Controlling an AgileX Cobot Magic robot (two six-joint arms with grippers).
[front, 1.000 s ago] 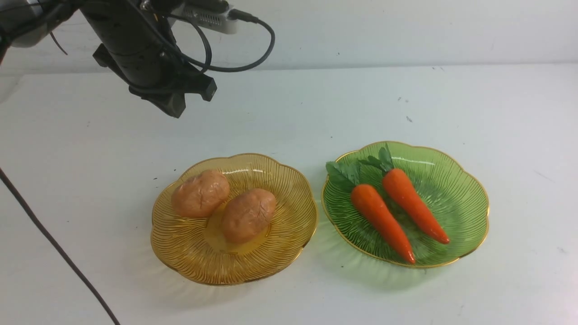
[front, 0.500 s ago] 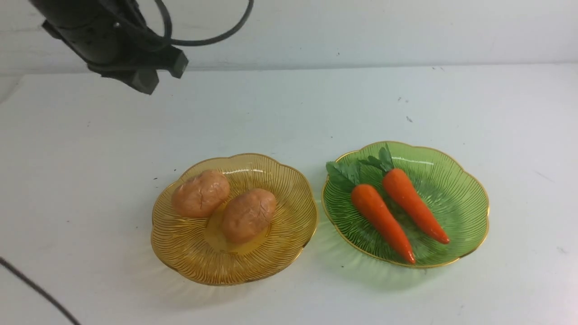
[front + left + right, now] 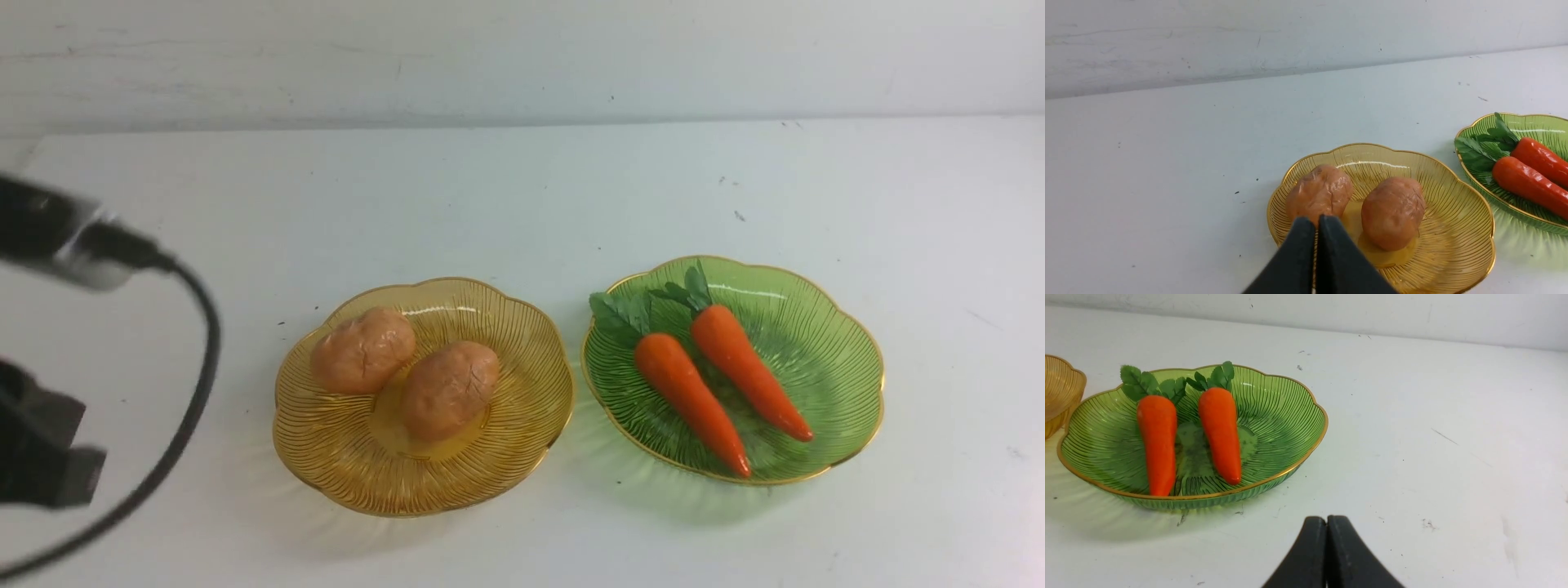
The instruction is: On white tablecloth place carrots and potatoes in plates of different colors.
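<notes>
- The left arm [image 3: 49, 343] has dropped from high over the far left of the table a second ago to the near left edge of the front view, blurred and well apart from both plates – a retreat, by the look of it.
- The left gripper [image 3: 1315, 222] has its fingers pressed together with nothing between them; in its wrist view it sits in front of the amber plate [image 3: 1470, 245] and touches nothing.
- The right gripper [image 3: 1327, 522] is likewise closed and empty, hanging over bare white tablecloth [image 3: 1433, 428] near the green plate [image 3: 1290, 412]; it is out of the front view.
- Both potatoes [image 3: 363, 349] [image 3: 449, 388] lie side by side in the amber plate [image 3: 522, 441], touching or nearly so.
- Both carrots [image 3: 690, 400] [image 3: 747, 371] lie in the green plate [image 3: 841, 359], leafy tops toward the far rim, just beside each other.
- Nothing in either plate has shifted over the last second, and the two plates sit close together on the white tablecloth [image 3: 522, 188].
- Judgement: the sorting looks finished – each kind in its own colour, no loose vegetable in sight – so only parking the arms seems left.
</notes>
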